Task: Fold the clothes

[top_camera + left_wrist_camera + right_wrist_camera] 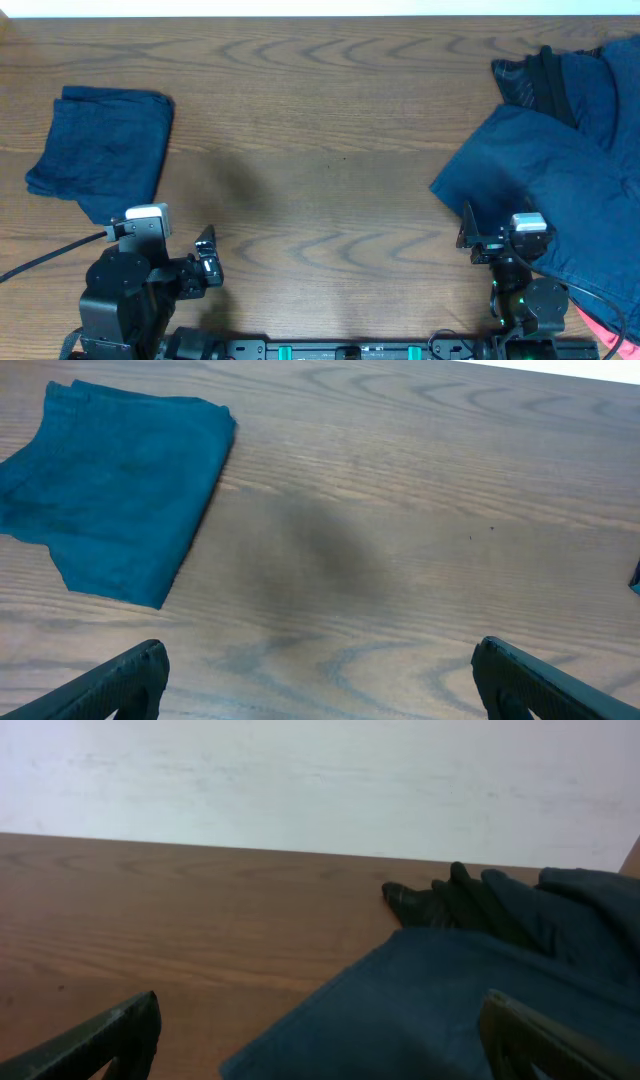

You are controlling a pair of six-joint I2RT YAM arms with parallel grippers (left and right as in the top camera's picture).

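Note:
A folded navy garment [100, 150] lies at the table's left; it also shows in the left wrist view [110, 500]. An unfolded pile of navy clothes [560, 150] covers the right side and shows in the right wrist view [470, 1000]. My left gripper [205, 262] is open and empty near the front edge, right of the folded garment; its jaws [320, 680] are wide over bare wood. My right gripper [480, 235] is open at the pile's front left edge; its jaws [320, 1035] hover well above the fabric without holding it.
The wooden table [320, 130] spans the view, with a white wall [300, 780] behind its far edge. A pink item [605, 330] peeks out at the front right corner. A black strap or waistband [545, 85] lies in the pile.

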